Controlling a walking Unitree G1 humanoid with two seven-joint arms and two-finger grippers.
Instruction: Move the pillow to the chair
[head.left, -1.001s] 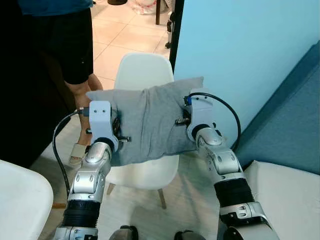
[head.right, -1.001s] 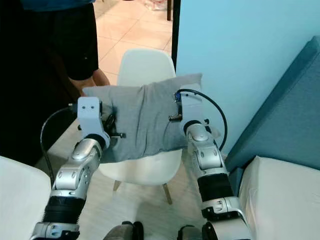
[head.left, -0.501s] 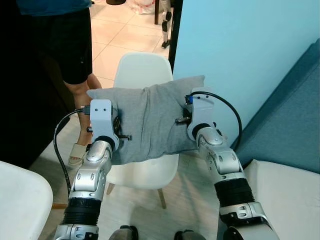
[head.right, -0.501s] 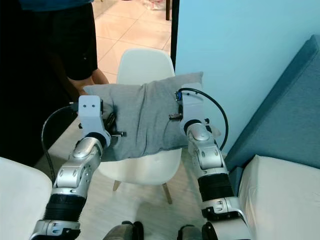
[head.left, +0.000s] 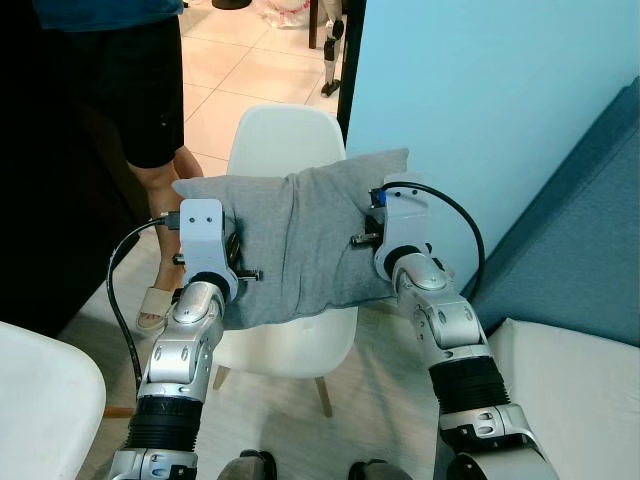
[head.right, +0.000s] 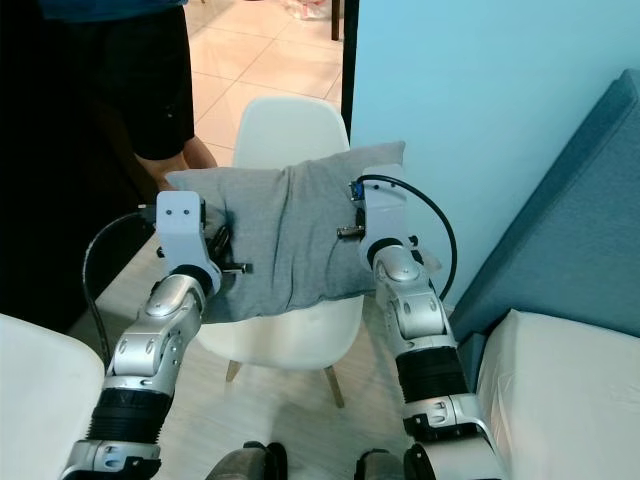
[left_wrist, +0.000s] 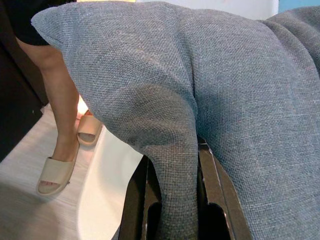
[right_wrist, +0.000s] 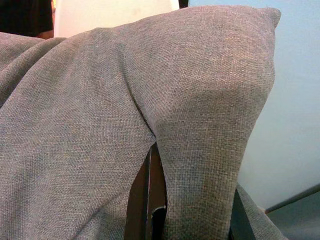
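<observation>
Pillow (head.left: 300, 240), grey, hangs in the air just above the white chair (head.left: 285, 150), stretched between both claws. Left claw (left_wrist: 172, 165) pinches a fold at the pillow's left end; right claw (right_wrist: 187, 200) pinches its right end. Left of the chair stands a person (head.left: 140, 90) in sandals.
</observation>
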